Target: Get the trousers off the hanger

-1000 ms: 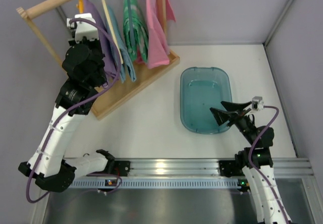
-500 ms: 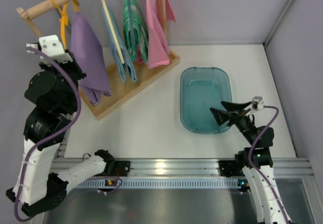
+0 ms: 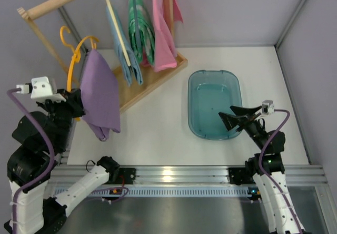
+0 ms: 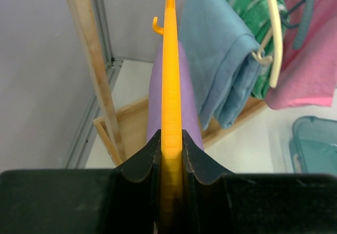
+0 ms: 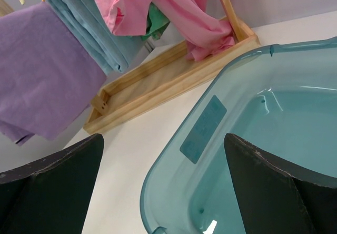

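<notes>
status: task is partly advanced; the separation itself is not yet done.

1. the left gripper (image 4: 171,139) is clamping the orange-yellow hanger (image 3: 73,60) edge-on between its closed jaws, as the left wrist view is showing. the hanger's hook is sitting free in the air, below and apart from the wooden rack rail (image 3: 52,5).
2. the lilac trousers (image 3: 100,97) are still draping over the hanger, hanging down past the near-left corner of the rack's base tray (image 3: 152,81). no part of the cloth is lying on the table.
3. the right gripper (image 5: 163,139) is standing with its jaws wide apart and holding nothing. it is hovering over the near end of the teal plastic bin (image 3: 190,107), well apart from the trousers.
4. the light blue garment (image 3: 124,49), the green garment (image 3: 138,23) and the pink garment (image 3: 163,33) are hanging on the rack and are not part of this job.

remaining work, as a judgement: the free arm is needing to reach the cloth, pinch it and draw it off the hanger while the left arm is steadying the frame. the bin is looking like a likely drop point, though nothing shown is confirming that.
</notes>
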Controlling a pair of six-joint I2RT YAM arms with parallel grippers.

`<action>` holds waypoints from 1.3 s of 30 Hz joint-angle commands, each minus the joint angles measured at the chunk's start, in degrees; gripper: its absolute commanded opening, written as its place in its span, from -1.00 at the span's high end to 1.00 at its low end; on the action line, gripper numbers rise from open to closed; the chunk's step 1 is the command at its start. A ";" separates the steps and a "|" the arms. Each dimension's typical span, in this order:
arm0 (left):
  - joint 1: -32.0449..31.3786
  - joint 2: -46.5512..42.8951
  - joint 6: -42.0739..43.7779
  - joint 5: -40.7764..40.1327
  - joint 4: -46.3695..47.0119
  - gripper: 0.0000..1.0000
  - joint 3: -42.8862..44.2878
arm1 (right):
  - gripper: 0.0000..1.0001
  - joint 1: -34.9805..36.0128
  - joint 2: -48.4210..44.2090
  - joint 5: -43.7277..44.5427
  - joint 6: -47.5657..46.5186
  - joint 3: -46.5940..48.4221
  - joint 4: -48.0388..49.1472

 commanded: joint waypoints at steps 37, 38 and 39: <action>19.55 -3.12 -15.63 63.79 0.26 1.00 10.18 | -0.99 0.92 7.43 -4.86 -0.45 7.56 10.01; 20.07 -1.78 -15.45 63.88 0.35 1.00 11.67 | -0.99 1.27 8.56 -4.69 -1.93 9.41 8.79; 20.43 -0.46 -15.37 63.62 0.35 1.00 13.43 | -0.99 1.45 9.27 -4.60 -2.55 11.34 6.08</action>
